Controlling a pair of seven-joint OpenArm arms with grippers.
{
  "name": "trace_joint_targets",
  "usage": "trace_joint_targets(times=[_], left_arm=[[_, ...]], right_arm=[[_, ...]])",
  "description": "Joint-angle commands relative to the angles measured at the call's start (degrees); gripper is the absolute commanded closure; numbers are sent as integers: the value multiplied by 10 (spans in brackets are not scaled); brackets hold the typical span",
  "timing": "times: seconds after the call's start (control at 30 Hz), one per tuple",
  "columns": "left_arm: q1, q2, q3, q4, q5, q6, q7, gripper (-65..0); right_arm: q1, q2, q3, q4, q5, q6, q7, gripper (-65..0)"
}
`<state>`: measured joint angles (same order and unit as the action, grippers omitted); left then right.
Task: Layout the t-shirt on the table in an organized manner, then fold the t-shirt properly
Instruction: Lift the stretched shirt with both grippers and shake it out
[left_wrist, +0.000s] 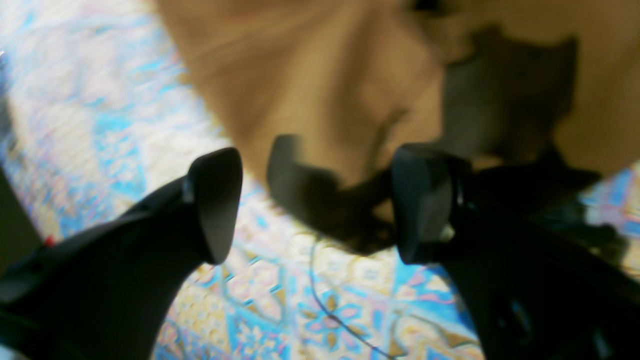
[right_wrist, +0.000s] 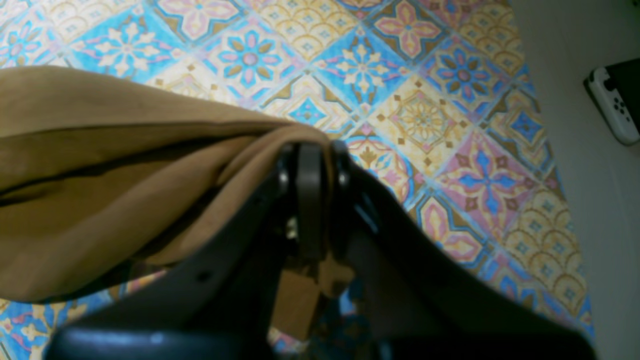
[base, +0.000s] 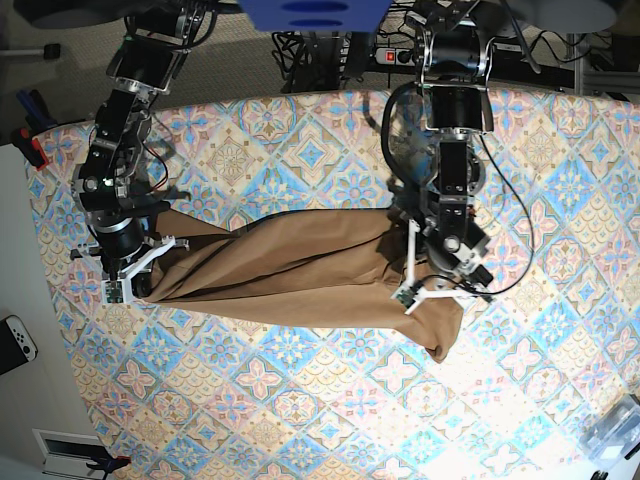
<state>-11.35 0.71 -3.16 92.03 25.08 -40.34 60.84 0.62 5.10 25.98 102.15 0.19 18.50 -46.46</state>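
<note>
Base view: layout step. Right hand (right_wrist: 311, 150) clenched on t-shirt (base: 290, 270) edge; left hand (left_wrist: 315, 205) released over worktop (base: 320, 400). Next: regrasp, spread flat.

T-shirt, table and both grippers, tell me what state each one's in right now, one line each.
t-shirt: stretched lengthwise across the table, bunched and wrinkled, not folded.
left gripper: open, jaws wide apart, holding nothing, over the shirt's edge.
right gripper: shut on the t-shirt, pinching a gathered end of cloth.
table: covered by its patterned cloth, shirt lying on it.
</note>
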Motion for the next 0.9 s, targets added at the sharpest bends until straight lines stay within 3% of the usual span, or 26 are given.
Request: trace_joint_targets(times=[0.0,0.4,0.5,0.63,0.87], left_arm=[[-14,2,-1,12,2,3,-6,-451],[-27,-8,-4,-26,3,3,-7,-450],[-42,-21,-4,-52,2,3,-7,-423],[-51,-28,-5,-72,3,3,-7,-317],[-58,-28,-5,-71,3,3,-7,-12]], right_arm=[[10,7,1,9,5,-1,15,0],[10,7,0,9,5,-1,15,0],[10,7,0,9,5,-1,15,0],[10,7,0,9,5,-1,15,0],[10,7,0,9,5,-1,15,0]])
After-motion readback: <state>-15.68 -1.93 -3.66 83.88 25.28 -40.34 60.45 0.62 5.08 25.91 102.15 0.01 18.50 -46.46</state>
